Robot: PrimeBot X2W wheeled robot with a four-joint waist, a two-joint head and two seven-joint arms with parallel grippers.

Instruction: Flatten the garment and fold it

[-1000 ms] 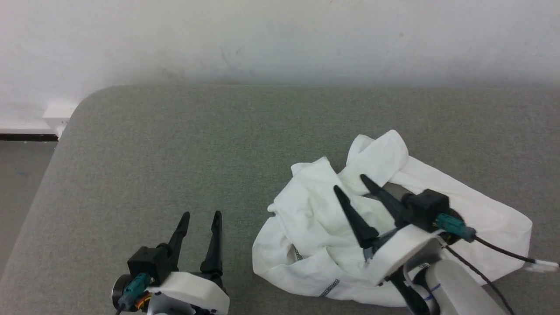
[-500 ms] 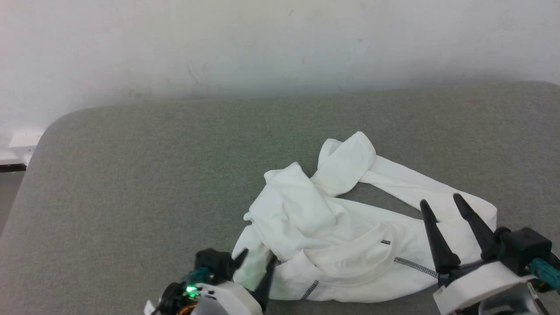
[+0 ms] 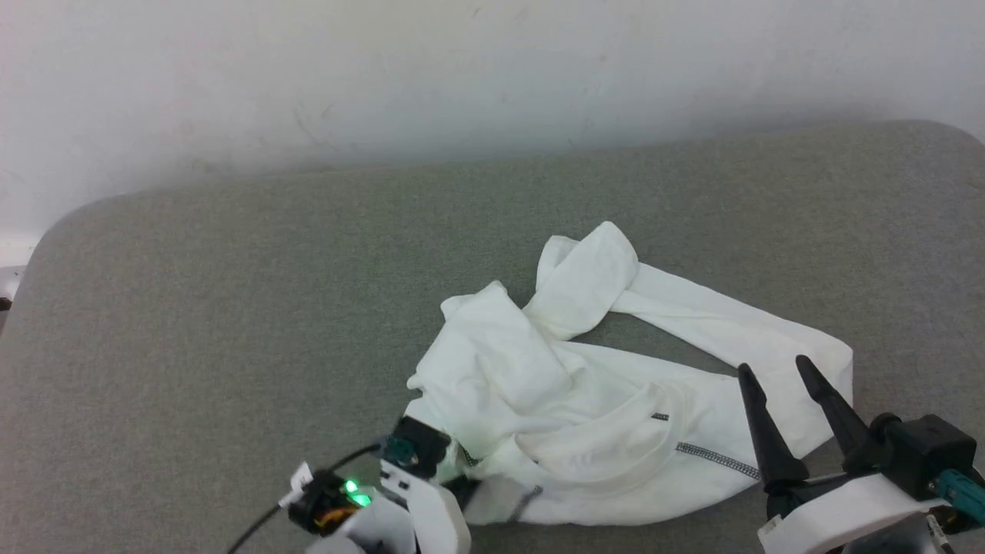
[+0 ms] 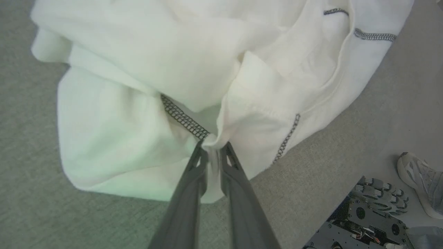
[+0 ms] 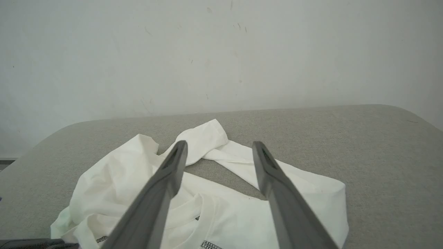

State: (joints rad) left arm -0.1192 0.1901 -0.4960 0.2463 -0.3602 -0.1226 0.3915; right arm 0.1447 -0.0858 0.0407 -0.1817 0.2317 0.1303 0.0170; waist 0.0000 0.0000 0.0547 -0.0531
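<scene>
Left gripper (image 4: 214,149) pinches the crumpled white stretchy cloth garment (image 4: 131,58) at its fingertips; right gripper (image 5: 219,148), fingers spread, hovers above it.

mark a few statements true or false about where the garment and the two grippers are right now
1. The left gripper has its jaws pinched on a fold of the garment. True.
2. The right gripper is clamped on the cloth. False: its jaws stand wide open, gripping nothing.
3. The garment is already flat and folded. False: it lies crumpled, with one long tube bent across the heap.
4. The garment lies on a grey surface in front of a white wall. True.
</scene>
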